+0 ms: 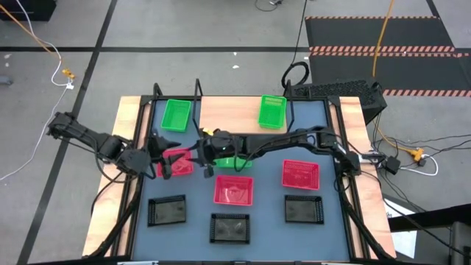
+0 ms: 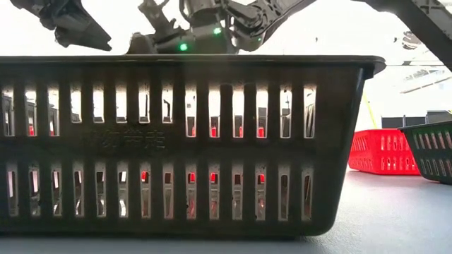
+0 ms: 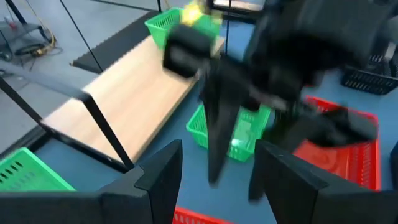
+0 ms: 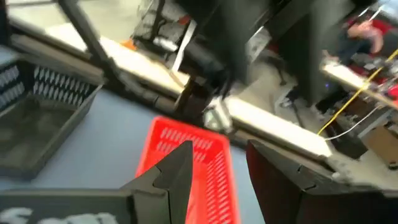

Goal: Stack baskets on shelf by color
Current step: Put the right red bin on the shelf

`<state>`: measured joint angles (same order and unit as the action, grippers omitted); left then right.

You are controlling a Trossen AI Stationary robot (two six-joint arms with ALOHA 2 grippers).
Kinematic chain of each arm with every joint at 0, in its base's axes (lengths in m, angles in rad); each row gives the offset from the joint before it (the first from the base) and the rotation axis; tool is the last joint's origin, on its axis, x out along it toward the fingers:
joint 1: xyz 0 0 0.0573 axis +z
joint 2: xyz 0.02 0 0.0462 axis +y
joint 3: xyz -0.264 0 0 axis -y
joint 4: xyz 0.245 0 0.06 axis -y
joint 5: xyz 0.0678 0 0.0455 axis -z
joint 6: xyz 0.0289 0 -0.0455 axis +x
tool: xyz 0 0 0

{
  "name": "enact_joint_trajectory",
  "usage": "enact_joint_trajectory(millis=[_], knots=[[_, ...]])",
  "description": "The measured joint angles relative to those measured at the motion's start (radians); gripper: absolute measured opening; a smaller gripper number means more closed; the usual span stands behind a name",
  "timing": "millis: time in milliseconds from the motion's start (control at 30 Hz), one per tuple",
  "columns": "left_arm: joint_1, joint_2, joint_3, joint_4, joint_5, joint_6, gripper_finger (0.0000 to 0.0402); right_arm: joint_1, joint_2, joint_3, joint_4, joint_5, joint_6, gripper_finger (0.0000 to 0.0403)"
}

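Altogether nine baskets show from above: three green, three red, three black. One green one sits on the table just left of the shelf and one on the shelf (image 1: 228, 112) toward its right end (image 1: 272, 111), with bare wood between them. The third green basket (image 1: 229, 161) lies on the table (image 1: 335, 121) just in front of the shelf, mostly hidden under the right arm. The three red baskets are on the table in the middle band: one at the left (image 1: 175, 163) beside the left gripper, one in the centre (image 1: 233, 190), one at the right (image 1: 300, 174). The three black baskets form the near row: left (image 1: 167, 212), centre (image 1: 230, 227), right (image 1: 304, 209). The centre black one fills the low view.

Both grippers meet over the left-centre of the table. The left gripper (image 1: 163, 151) hangs above the left red basket, its fingers (image 3: 158, 180) apart and holding nothing. The right gripper (image 1: 204, 151) reaches across from the right, over the table between the left red basket and the third green one; its fingers (image 4: 177, 171) are also spread and empty. The two grippers are near each other but not touching.
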<state>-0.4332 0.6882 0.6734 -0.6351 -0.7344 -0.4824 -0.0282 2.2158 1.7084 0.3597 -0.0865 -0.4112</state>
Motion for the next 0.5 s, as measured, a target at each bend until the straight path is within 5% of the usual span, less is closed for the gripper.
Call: enact_joint_trajectory(millis=[500], knots=[[0.001,0.034,0.045,-0.014,-0.001,0.000,0.0202,0.024,0.010,0.002,-0.167,-0.151,-0.132,0.0144]])
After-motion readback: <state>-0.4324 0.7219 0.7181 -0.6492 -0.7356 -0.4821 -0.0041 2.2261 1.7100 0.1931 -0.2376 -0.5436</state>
